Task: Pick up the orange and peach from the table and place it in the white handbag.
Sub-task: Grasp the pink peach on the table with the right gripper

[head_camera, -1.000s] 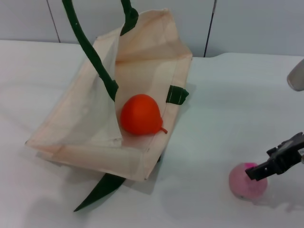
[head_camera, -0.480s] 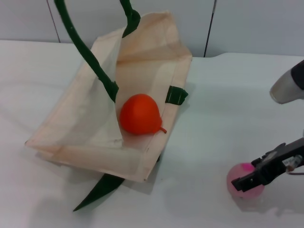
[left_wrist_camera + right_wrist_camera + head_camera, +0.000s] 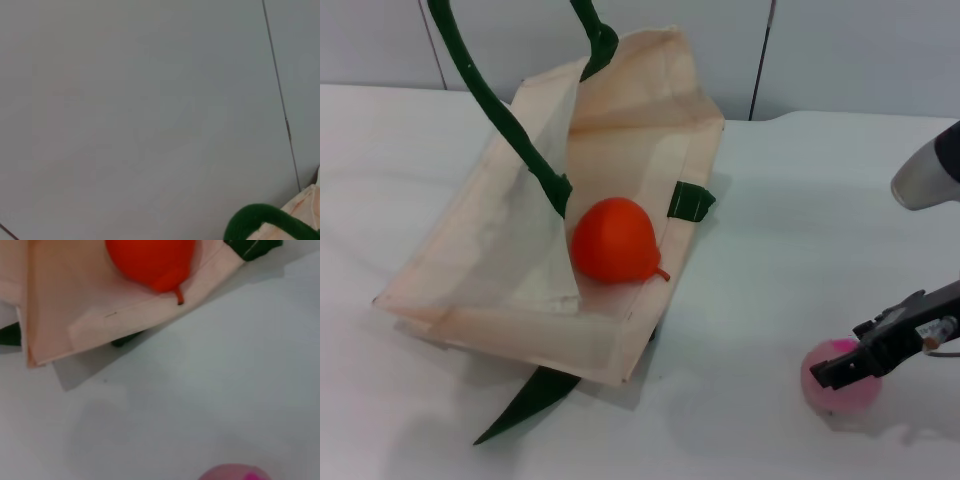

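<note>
Since the peach (image 3: pixel 840 378) lies on the white table (image 3: pixel 770 250) at the near right, the right gripper (image 3: pixel 840 373) is plainly the arm for it: its dark fingers reach in from the right and sit over the fruit's top, level with the magenta spot, though whether they are spread or closed on it cannot be told. Round as a ball, the peach has no long axis to line up with. Farther off to the left, the orange (image 3: pixel 615 240) rests inside the open white handbag (image 3: pixel 500 250), its stem pointing toward the peach. The left gripper is out of sight, up by the lifted green handle (image 3: pixel 500 110).
</note>
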Controlling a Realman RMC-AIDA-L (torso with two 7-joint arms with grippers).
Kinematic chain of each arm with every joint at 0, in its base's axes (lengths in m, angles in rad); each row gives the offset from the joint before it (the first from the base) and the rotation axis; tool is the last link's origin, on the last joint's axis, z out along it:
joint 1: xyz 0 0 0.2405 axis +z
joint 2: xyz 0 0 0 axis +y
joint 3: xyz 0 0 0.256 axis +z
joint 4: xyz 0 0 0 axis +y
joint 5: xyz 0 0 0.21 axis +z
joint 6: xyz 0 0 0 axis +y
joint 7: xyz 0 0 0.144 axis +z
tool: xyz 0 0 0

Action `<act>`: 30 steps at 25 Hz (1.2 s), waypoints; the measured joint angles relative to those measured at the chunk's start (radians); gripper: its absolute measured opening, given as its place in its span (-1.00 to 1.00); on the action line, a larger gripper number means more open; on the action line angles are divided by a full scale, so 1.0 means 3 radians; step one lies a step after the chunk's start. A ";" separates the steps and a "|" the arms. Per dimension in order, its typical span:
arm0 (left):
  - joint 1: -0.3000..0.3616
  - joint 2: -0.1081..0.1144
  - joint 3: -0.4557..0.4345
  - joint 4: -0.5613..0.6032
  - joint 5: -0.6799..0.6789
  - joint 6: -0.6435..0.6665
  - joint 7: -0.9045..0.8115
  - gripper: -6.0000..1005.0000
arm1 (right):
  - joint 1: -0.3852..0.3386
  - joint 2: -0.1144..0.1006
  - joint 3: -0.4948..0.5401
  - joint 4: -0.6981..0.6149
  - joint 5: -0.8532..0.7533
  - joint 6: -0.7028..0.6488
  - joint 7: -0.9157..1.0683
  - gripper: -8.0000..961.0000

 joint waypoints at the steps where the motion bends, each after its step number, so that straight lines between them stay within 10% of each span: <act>1: 0.0001 0.0000 -0.0001 0.0000 0.0000 -0.0001 0.0000 -0.70 | -0.0001 -0.0001 0.0006 0.0008 -0.0022 -0.0013 0.0000 0.78; 30: 0.0046 -0.0004 -0.0022 0.0002 0.0026 0.0012 0.0006 -0.68 | 0.0033 -0.0001 -0.0028 0.0126 0.0056 -0.0043 0.0003 0.78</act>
